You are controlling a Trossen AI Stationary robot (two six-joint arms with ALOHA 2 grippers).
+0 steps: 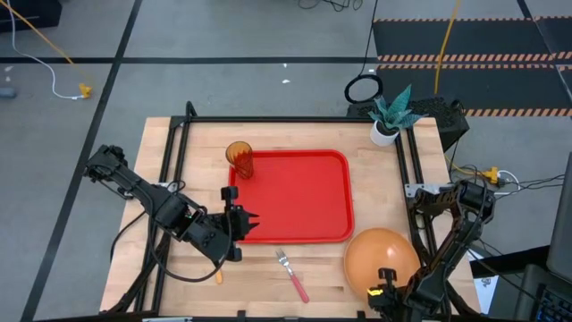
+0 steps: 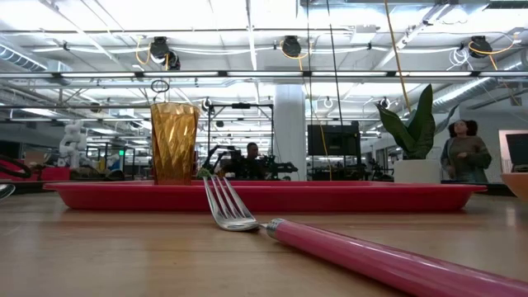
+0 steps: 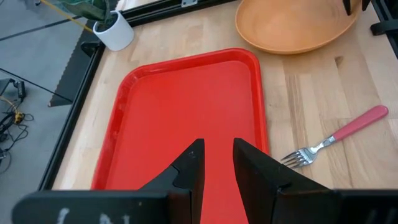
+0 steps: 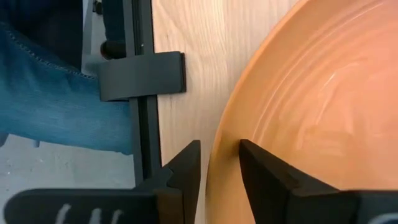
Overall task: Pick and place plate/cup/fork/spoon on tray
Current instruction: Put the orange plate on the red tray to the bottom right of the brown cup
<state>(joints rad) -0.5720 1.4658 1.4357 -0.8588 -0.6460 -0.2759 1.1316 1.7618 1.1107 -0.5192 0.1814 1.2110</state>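
The red tray (image 1: 349,199) lies in the middle of the table. The amber cup (image 1: 239,159) stands upright on the tray's far left corner. The fork (image 1: 291,274), with its pink handle, lies on the wood just off the tray's near edge. The orange plate (image 1: 380,252) rests on the table at the near right. My right gripper (image 4: 219,163) is open at the plate's near edge and straddles its rim. My left gripper (image 3: 216,157) is open and holds nothing, above the tray's left edge. An orange tip (image 1: 217,276) shows under my left arm; whether it is the spoon I cannot tell. My right gripper stands with one finger (image 4: 186,171) outside the plate's rim (image 4: 219,138) and the other (image 4: 264,171) over the plate's inner side. It comes steeply from above at the near edge. Whether either finger touches the plate I cannot tell. The plate lies on the table.
A white pot with a green plant (image 1: 389,118) stands at the far right corner. Black frame rails (image 1: 295,118) run along the table's far, left and right sides. A person's jeans (image 4: 43,93) show beyond the table's near edge. Bare wood lies between the fork and the plate.
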